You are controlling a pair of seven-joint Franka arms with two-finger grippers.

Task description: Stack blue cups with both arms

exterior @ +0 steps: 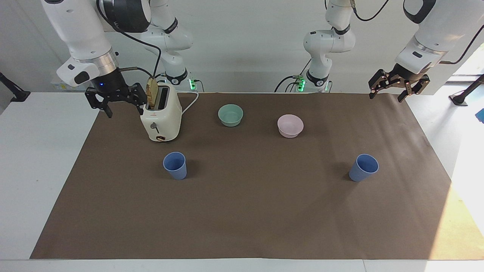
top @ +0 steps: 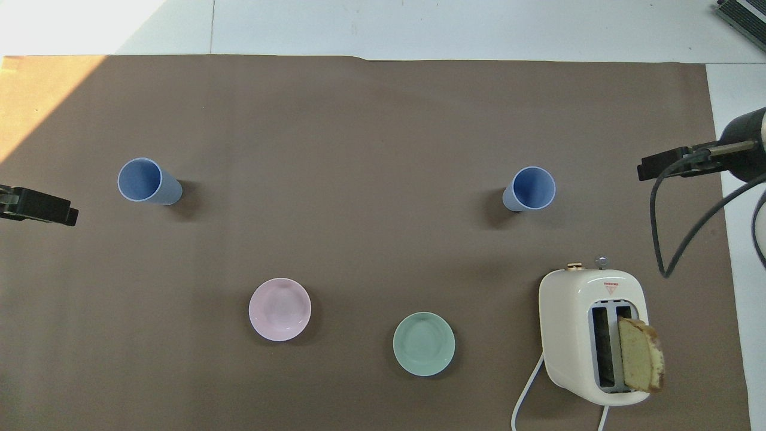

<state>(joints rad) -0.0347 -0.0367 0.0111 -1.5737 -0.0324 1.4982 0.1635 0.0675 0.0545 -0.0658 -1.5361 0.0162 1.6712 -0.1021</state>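
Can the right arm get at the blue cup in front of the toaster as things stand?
Probably yes. The right gripper hangs open beside the toaster; the blue cup stands upright, farther from the robots than the toaster, with bare mat around it and nothing over its mouth.

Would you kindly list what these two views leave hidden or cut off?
- Left gripper: in the overhead view, the picture's edge cuts off all but a tip.
- Right gripper: in the overhead view, the edge hides only the back of the wrist and the arm.
- Toaster: in both views, the slots hide the lower part of the bread slice.
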